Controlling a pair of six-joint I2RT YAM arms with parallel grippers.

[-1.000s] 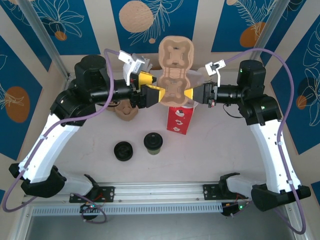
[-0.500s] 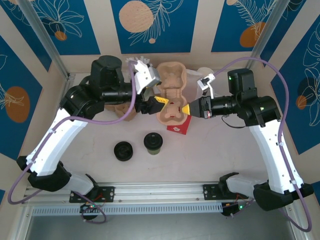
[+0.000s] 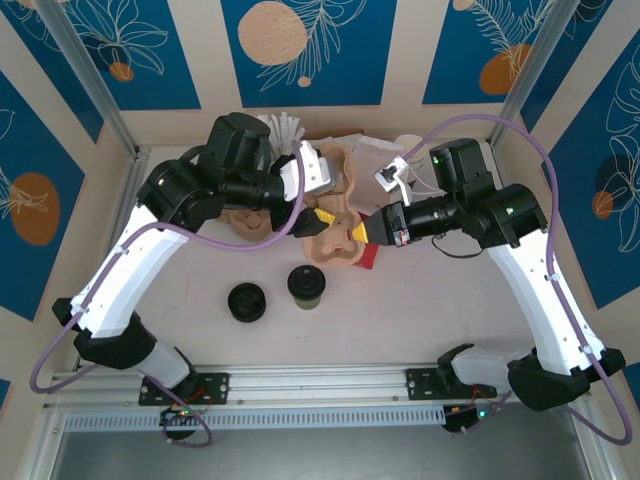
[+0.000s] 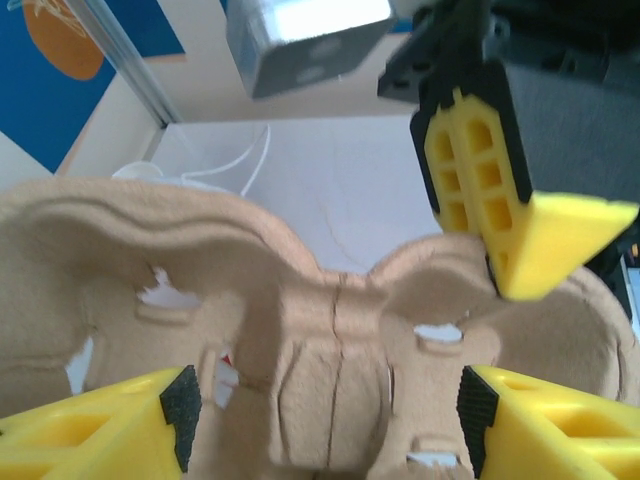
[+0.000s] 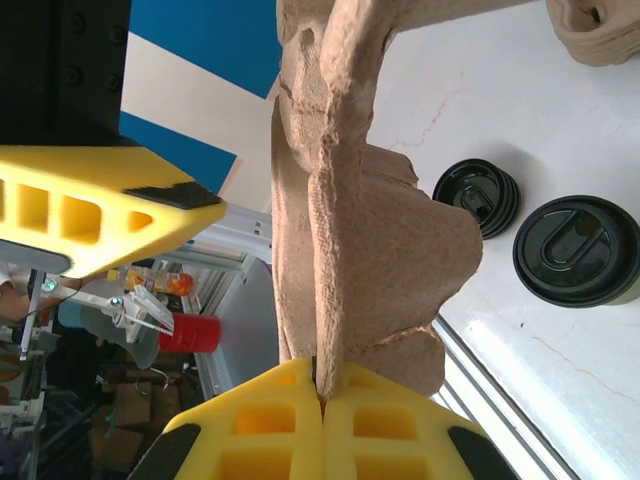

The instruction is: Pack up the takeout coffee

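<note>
The takeout coffee (image 3: 307, 285), a short olive-green cup with a black lid, stands on the table in front of both grippers; the right wrist view has it at the right (image 5: 582, 250) edge. A brown pulp cup carrier (image 3: 338, 215) hangs in the air above the red-and-white paper bag (image 3: 368, 258), which is mostly hidden beneath it. My right gripper (image 3: 368, 230) (image 5: 322, 390) is shut on the carrier's edge. My left gripper (image 3: 308, 222) (image 4: 325, 425) is open, its yellow fingers (image 4: 100, 430) straddling the carrier's middle (image 4: 330, 380) with gaps on both sides.
A low black lid-like disc (image 3: 247, 301) (image 5: 478, 195) lies left of the coffee. A stack of pulp carriers (image 3: 250, 222) sits behind the left arm, with white cups (image 3: 283, 125) at the back wall. The metal rail (image 3: 320, 385) runs along the near edge.
My right arm has brought the carrier down and toward the near side, tilting it over the bag. The left jaws have narrowed slightly around it.
</note>
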